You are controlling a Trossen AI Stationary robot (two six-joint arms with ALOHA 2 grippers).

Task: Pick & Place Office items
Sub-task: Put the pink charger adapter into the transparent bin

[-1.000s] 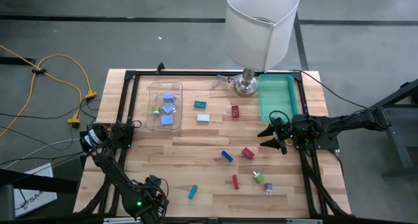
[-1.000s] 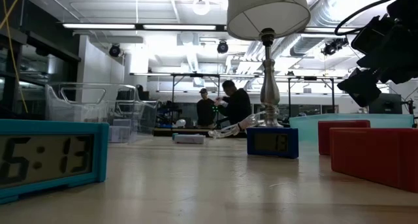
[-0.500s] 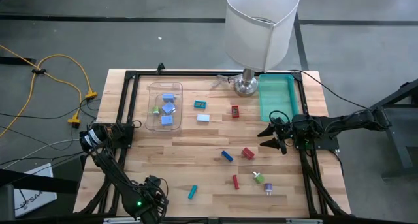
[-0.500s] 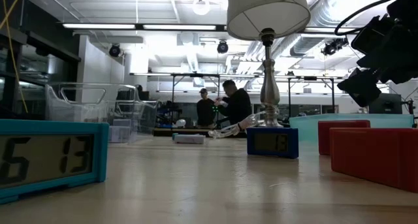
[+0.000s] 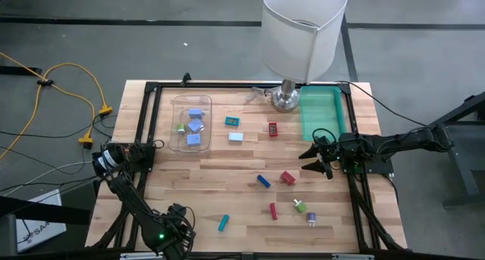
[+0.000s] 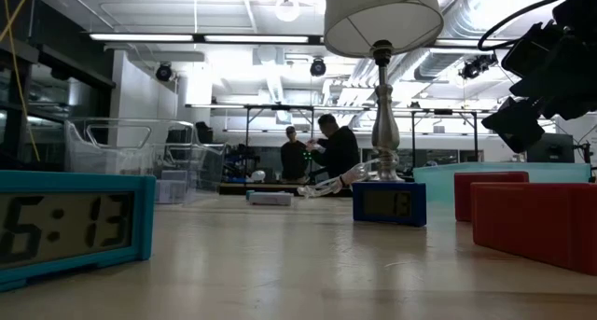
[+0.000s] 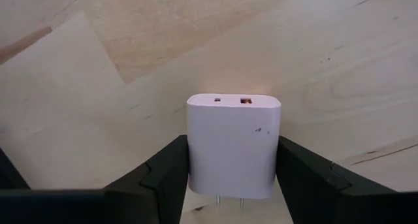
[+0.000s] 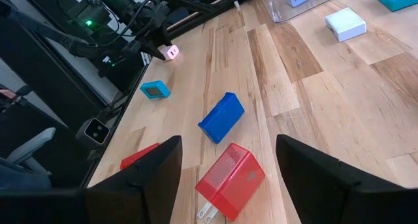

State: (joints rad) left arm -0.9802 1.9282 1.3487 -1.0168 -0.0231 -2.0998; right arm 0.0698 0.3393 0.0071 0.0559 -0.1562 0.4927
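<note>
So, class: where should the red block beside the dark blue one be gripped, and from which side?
Probably grip the red block mid-body, across its two long side faces, coming down from above with the open right tool turned to match its diagonal lie. It rests flat on a broad face, and prongs stick out of one end.

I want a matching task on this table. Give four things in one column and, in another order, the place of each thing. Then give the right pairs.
Things:
1. white charger
2. light blue blocks
3. lamp
4. red block

Places:
A. inside the clear container
B. beside the green tray
C. clamped in the left gripper
D. on the wood, near the open right gripper

Pairs: 1-C, 2-A, 3-B, 4-D
</note>
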